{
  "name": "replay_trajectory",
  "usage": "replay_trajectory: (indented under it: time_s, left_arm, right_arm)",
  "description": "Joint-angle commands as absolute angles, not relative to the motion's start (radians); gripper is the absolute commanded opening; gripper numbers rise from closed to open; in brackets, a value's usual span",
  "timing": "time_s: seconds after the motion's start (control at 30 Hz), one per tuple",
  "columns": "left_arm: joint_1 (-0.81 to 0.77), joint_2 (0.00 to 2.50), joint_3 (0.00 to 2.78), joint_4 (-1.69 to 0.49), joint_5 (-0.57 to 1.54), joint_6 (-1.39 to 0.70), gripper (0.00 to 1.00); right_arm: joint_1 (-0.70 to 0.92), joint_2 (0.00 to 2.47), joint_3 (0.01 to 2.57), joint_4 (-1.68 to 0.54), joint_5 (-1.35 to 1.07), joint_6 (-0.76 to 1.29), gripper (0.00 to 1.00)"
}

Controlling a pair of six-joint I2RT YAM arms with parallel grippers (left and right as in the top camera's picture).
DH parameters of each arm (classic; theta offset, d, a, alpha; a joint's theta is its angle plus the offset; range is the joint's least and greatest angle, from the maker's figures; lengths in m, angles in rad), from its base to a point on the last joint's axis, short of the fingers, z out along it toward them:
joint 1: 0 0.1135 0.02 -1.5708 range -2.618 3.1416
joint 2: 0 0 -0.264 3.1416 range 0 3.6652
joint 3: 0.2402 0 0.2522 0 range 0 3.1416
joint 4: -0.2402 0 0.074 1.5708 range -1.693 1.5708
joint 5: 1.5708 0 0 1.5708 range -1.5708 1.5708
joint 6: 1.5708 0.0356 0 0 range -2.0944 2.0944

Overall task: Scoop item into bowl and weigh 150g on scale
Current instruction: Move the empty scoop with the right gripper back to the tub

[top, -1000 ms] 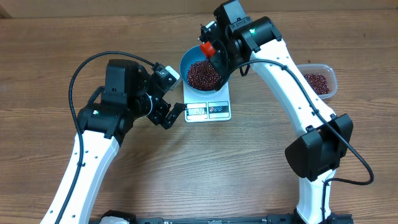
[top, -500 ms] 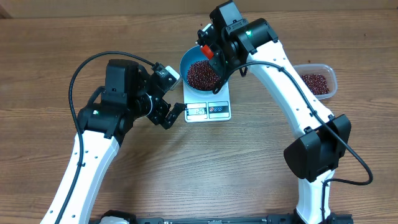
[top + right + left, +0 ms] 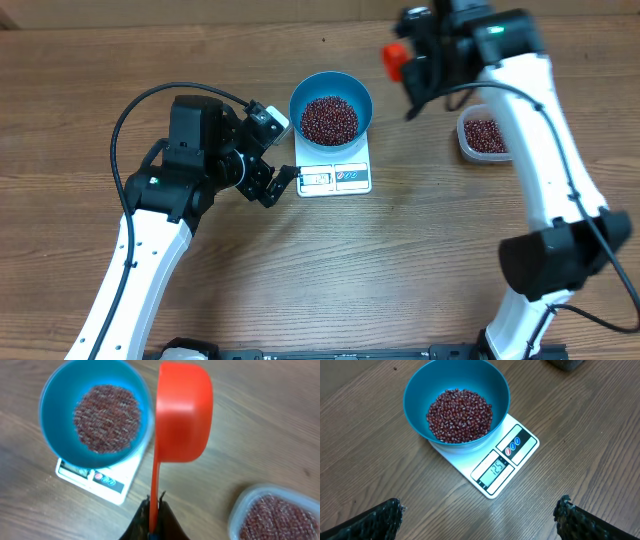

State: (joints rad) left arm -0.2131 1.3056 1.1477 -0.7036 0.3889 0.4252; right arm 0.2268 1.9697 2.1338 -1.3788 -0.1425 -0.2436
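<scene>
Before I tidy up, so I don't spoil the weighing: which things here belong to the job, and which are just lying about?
Job: beans, blue bowl, scale, orange scoop, clear tub of spare beans.
Lying about: no loose thing seen; the left arm hangs idle, fingers open.

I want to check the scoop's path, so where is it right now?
In the overhead view the orange-red scoop is upper right, held in the right gripper, between the blue bowl and the clear tub.
</scene>
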Motion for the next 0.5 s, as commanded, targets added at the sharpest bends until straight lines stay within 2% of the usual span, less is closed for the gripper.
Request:
replay_trajectory:
  time_s: [0.0, 0.47]
  left_arm:
    - [-0.203, 1.308, 1.151, -0.703, 0.392, 0.418, 1.00]
    - [-0.203, 1.308, 1.151, -0.703, 0.392, 0.418, 1.00]
  right_arm:
    - [0.129, 1.917, 2.162, -1.431, -0.163, -0.205, 0.04]
    - [-0.163, 1.950, 2.157, -1.583, -0.084, -0.211, 0.04]
